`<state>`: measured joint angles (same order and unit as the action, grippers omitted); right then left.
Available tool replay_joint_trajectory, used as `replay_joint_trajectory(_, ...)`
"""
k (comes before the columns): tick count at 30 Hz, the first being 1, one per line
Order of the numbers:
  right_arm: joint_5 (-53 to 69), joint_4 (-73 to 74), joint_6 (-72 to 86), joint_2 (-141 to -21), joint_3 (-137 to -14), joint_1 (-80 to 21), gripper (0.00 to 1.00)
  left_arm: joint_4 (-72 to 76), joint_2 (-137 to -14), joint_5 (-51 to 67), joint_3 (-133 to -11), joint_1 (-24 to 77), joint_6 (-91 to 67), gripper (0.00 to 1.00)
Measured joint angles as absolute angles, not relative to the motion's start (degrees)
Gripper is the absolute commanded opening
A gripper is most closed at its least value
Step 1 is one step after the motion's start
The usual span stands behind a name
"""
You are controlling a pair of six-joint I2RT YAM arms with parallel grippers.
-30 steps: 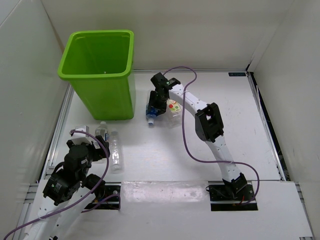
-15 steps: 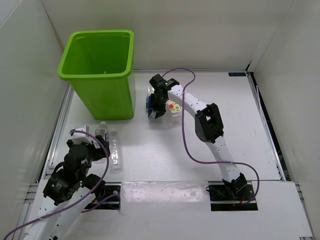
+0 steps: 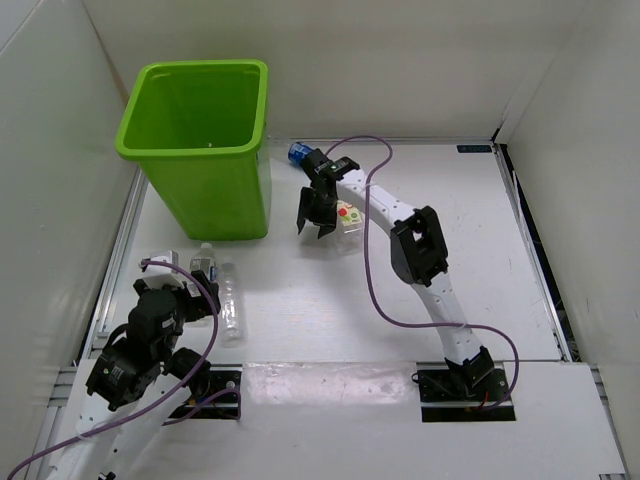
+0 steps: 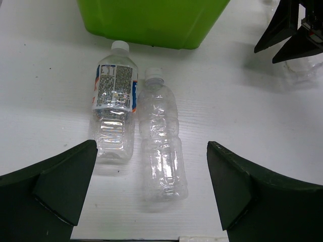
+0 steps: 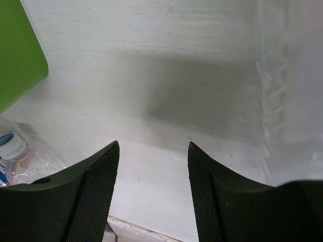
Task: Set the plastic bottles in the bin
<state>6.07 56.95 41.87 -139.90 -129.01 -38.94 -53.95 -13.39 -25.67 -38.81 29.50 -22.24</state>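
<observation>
Your right end effector (image 3: 317, 229) just lost its pick. A second ago it was down on the blue-labelled bottle (image 3: 298, 152) to the right of the bin (image 3: 210, 190). Now its jaws hang apart with nothing between them, and that bottle lies on the table (image 3: 480, 250) at the back, just beside the bin's right wall, not in it. No progress, so you'll need to re-grasp it there. The fruit-label bottle (image 3: 347, 213) sits just beside the right end effector. The left end effector (image 4: 151, 148) is spread wide and empty over the labelled bottle (image 4: 115, 108) and clear bottle (image 4: 161, 146), which lie side by side near the bin's front
</observation>
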Motion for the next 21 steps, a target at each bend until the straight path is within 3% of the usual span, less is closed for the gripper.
replay_joint_trajectory(17,3.97,52.1,39.55,-136.46,-129.23,-39.38,0.62,-53.93,-12.69,-25.67,-38.79,29.5,-21.89,1.0)
replay_joint_trajectory(18,3.62,51.64,38.65,-136.31,-129.23,-39.57,0.63,-53.93,-12.69,-25.67,-38.79,29.5,-21.89,1.0)
replay_joint_trajectory(19,3.2,51.18,37.95,-136.16,-129.23,-39.77,0.72,-53.93,-12.69,-25.67,-38.79,29.5,-21.87,1.0)
replay_joint_trajectory(20,2.81,50.63,37.01,-135.85,-129.23,-39.94,0.72,-53.93,-12.69,-25.67,-38.79,29.5,-21.89,1.0)
replay_joint_trajectory(21,2.26,50.09,35.42,-135.55,-129.23,-40.07,0.81,-53.93,-12.69,-25.67,-38.79,29.5,-21.89,1.0)
